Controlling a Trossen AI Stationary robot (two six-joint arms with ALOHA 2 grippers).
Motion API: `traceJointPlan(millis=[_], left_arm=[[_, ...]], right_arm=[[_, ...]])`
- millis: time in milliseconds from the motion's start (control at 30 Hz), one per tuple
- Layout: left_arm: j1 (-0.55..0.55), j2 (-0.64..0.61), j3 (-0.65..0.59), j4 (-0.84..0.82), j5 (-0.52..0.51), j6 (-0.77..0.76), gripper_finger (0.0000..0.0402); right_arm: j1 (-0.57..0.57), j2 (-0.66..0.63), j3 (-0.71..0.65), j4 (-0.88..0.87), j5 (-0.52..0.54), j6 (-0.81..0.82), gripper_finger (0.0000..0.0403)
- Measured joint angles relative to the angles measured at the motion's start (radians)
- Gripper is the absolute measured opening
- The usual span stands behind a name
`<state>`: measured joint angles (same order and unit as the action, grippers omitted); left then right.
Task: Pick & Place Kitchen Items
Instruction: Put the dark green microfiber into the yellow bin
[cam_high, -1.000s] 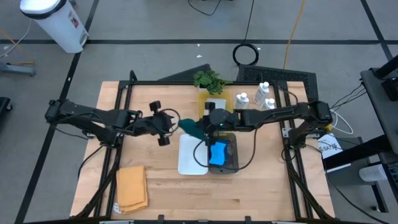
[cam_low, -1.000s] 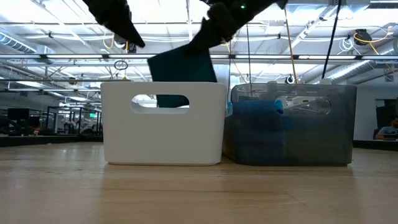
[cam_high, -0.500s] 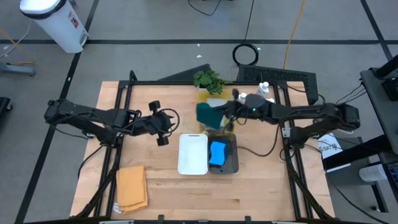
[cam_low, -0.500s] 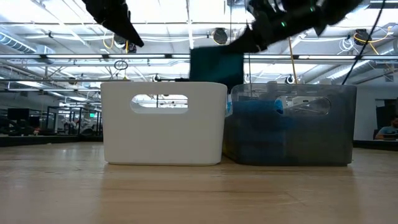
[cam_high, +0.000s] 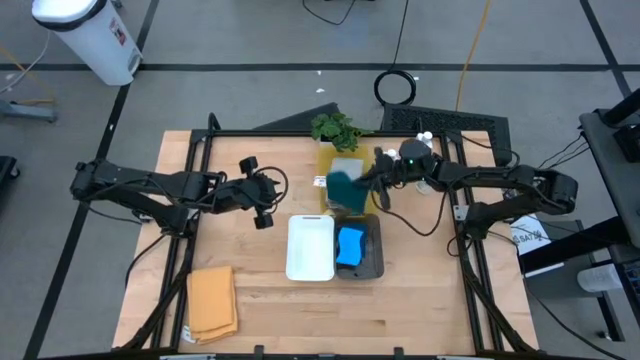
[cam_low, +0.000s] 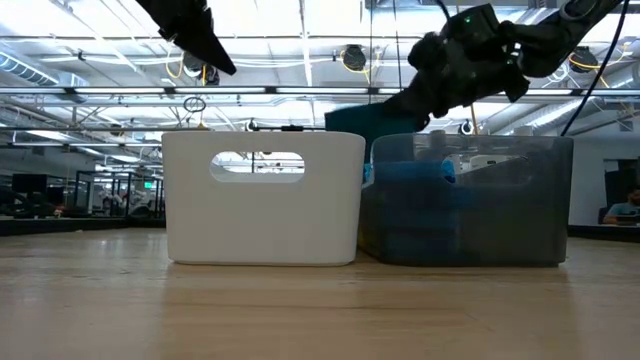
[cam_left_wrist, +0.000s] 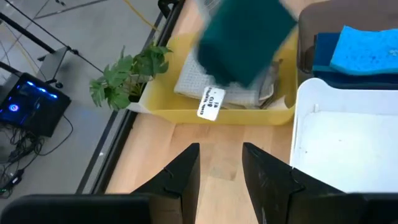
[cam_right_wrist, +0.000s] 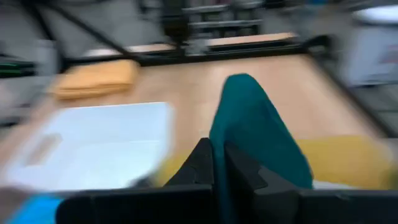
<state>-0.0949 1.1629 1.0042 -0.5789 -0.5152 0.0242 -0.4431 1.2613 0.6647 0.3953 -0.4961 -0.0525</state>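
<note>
A dark green cloth (cam_high: 346, 190) hangs from my right gripper (cam_high: 368, 188), which is shut on it above the yellow tray (cam_high: 326, 160) at the table's far middle. A grey cloth (cam_left_wrist: 202, 81) lies in that tray. My left gripper (cam_left_wrist: 221, 180) stands open and holds nothing, left of the bins and above the table. Blue sponges (cam_high: 350, 246) lie in the grey bin (cam_high: 375, 262), beside the white bin (cam_high: 310, 247). An orange cloth (cam_high: 212, 303) lies flat at the near left. White bottles (cam_high: 421, 146) stand at the far right. My right gripper pinches the dark green cloth by its upper part (cam_right_wrist: 229, 134) between its two fingers. The fingers come nearly level from the table's right side. The cloth hangs slack below and in front of them, clear of the tray; one layer or several, I cannot tell.
A leafy plant (cam_high: 335, 128) stands at the far edge behind the tray. In the low view the white bin (cam_low: 262, 198) and grey bin (cam_low: 466, 200) stand side by side. Bare wood lies in front of the bins.
My right gripper has carried the dark green cloth from over the white bin toward the table's far right, to above the yellow tray, sinking a little and rolling its wrist. It stays shut, and the cloth swings along, hanging clear.
</note>
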Motion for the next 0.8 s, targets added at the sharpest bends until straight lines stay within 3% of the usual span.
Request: traceJointPlan(millis=[100, 267, 667, 800], left_arm=[[0.011, 0.000, 0.000, 0.000, 0.001, 0.000, 0.0124], [0.016, 0.000, 0.000, 0.000, 0.002, -0.001, 0.0124], [0.016, 0.002, 0.000, 0.007, 0.007, 0.001, 0.0124], [0.016, 0.002, 0.000, 0.007, 0.019, 0.004, 0.0124]], right_arm=[[0.004, -0.001, 0.005, -0.003, -0.088, 0.033, 0.0000], [0.007, 0.000, 0.005, -0.035, 0.000, -0.009, 0.0000], [-0.010, 0.135, 0.030, -0.004, 0.007, -0.051, 0.0000], [-0.016, 0.153, 0.032, -0.005, 0.148, -0.112, 0.0000]])
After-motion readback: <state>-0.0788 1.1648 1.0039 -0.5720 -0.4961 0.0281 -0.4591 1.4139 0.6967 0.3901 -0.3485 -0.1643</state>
